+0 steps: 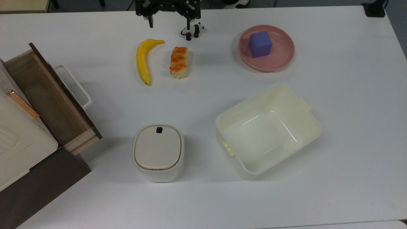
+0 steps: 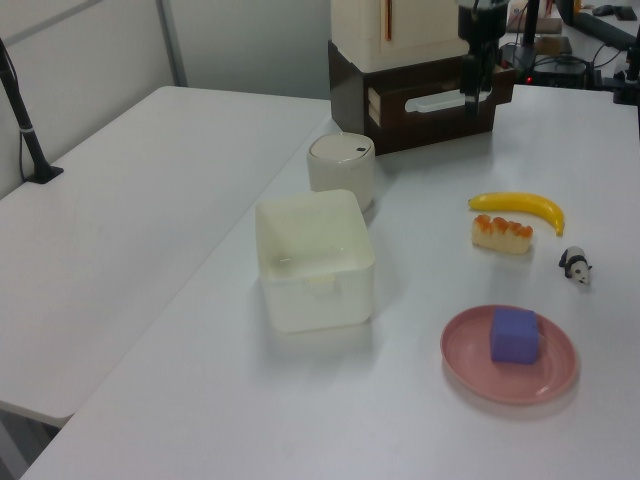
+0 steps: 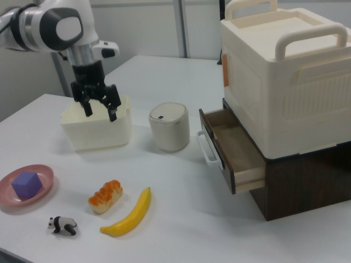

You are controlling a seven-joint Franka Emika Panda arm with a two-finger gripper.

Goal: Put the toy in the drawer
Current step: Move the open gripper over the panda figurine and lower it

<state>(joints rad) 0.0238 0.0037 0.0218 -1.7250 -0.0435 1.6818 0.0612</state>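
Observation:
The toy, a tiny black-and-white panda (image 1: 193, 32) (image 2: 575, 266) (image 3: 62, 224), stands on the white table near its far edge in the top view. My gripper (image 1: 169, 22) (image 3: 100, 111) (image 2: 471, 88) hangs open and empty well above the table. In the top view one fingertip (image 1: 188, 24) overlaps the panda's upper edge, and the gripper's middle lies to the panda's left. The drawer (image 1: 41, 92) (image 3: 233, 147) (image 2: 440, 115) is pulled out of the cabinet, and its wooden inside is bare.
A banana (image 1: 143, 60) and a bread roll (image 1: 179, 62) lie just left of the panda in the top view. A pink plate (image 1: 281, 58) holds a purple cube (image 1: 260, 44). A cream bin (image 1: 219, 124) and a lidded white container (image 1: 158, 152) stand nearer.

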